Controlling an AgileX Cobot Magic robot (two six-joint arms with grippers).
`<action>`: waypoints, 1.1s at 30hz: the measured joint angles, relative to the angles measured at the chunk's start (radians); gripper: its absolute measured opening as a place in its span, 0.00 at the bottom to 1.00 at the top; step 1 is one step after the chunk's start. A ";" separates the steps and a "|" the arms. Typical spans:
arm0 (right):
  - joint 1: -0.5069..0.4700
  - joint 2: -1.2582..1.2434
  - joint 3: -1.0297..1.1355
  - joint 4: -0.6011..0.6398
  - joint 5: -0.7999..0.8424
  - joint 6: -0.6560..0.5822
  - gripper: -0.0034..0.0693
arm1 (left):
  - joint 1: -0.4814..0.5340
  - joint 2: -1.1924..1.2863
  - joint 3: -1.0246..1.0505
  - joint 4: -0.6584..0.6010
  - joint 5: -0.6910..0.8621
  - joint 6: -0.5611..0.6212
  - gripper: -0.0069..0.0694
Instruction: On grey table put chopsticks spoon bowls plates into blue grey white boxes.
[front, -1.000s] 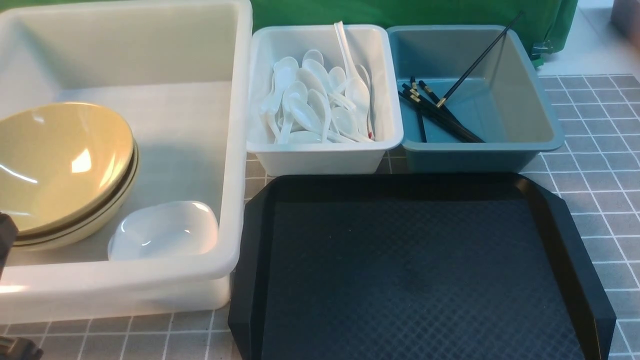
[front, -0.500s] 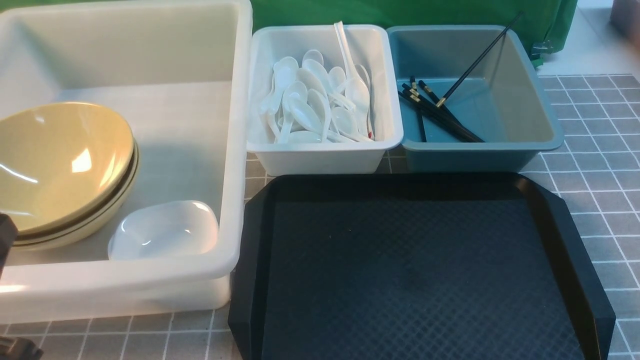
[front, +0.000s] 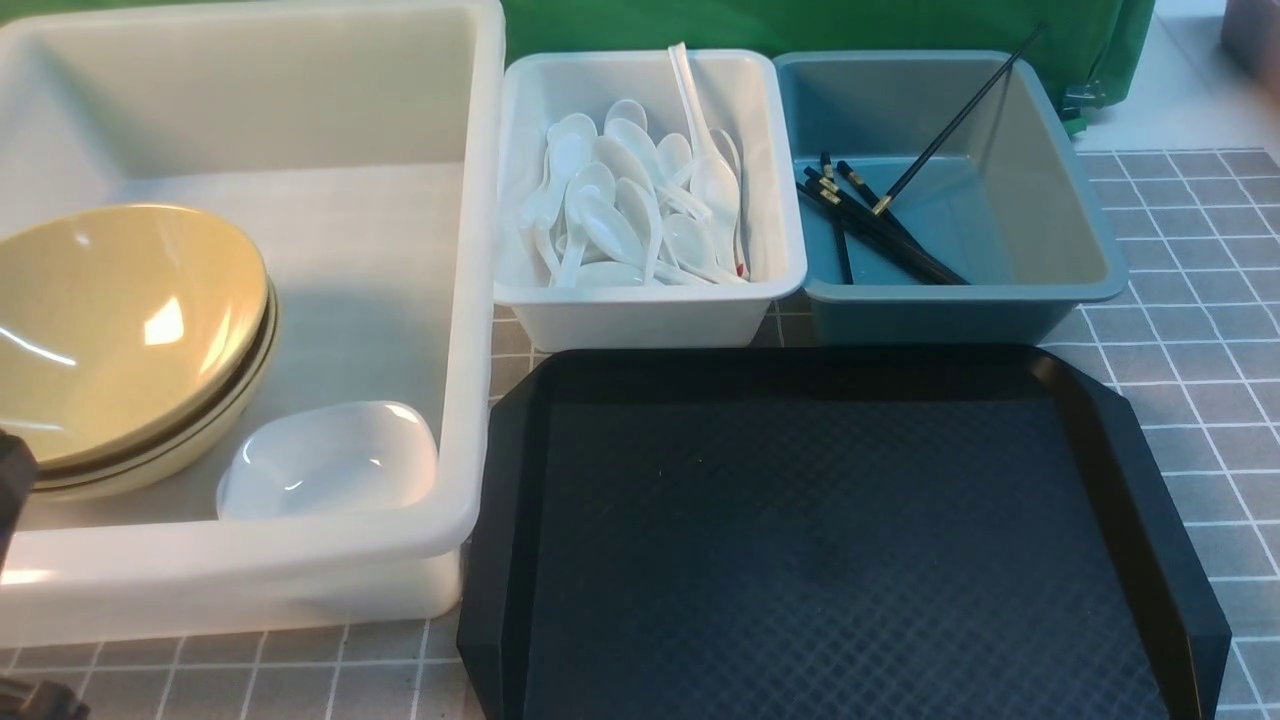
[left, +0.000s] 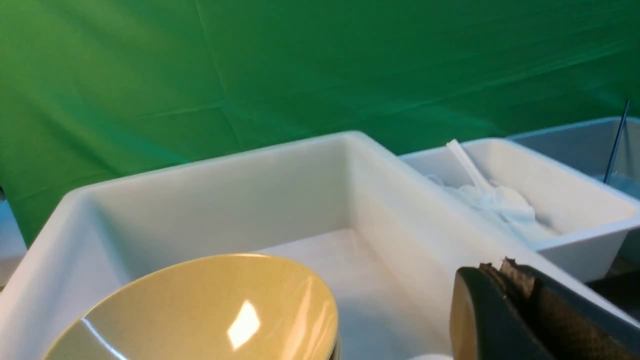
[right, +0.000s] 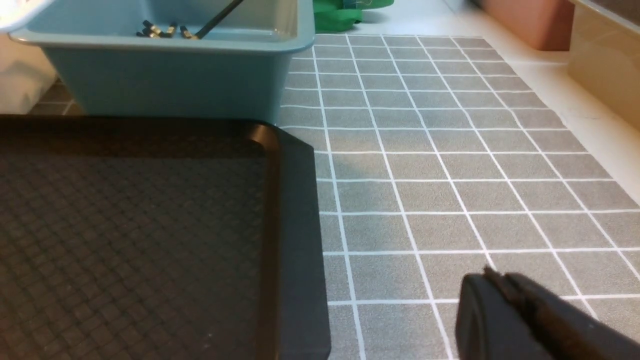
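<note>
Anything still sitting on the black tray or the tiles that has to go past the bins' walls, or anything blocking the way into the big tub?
Nothing visible does. The black tray shows nothing on it, and bowls, small white dish, spoons and chopsticks already lie in their bins.

The bowls (front: 110, 330) are glossy olive-yellow, catching bright highlights, and the plate (front: 325, 460) and spoons (front: 625, 210) are glossy white. The translucent tub (front: 470, 300), white box (front: 640, 315) and blue-grey box (front: 930, 315) look like smooth plastic. The black tray (front: 840, 540) has a matt diamond-textured floor and shinier rim. The grey table (front: 1190, 330) looks matt and grainy. The green backdrop (left: 300, 70) is creased cloth.
</note>
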 joint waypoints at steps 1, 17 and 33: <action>0.000 0.000 0.000 0.000 0.000 0.000 0.13 | 0.002 -0.007 0.003 -0.001 0.010 -0.004 0.08; 0.000 0.000 0.000 0.000 0.001 0.000 0.16 | 0.312 -0.152 0.278 -0.074 0.008 -0.157 0.08; 0.000 0.000 0.000 0.000 0.001 0.000 0.18 | 0.310 -0.154 0.279 -0.076 0.138 -0.142 0.08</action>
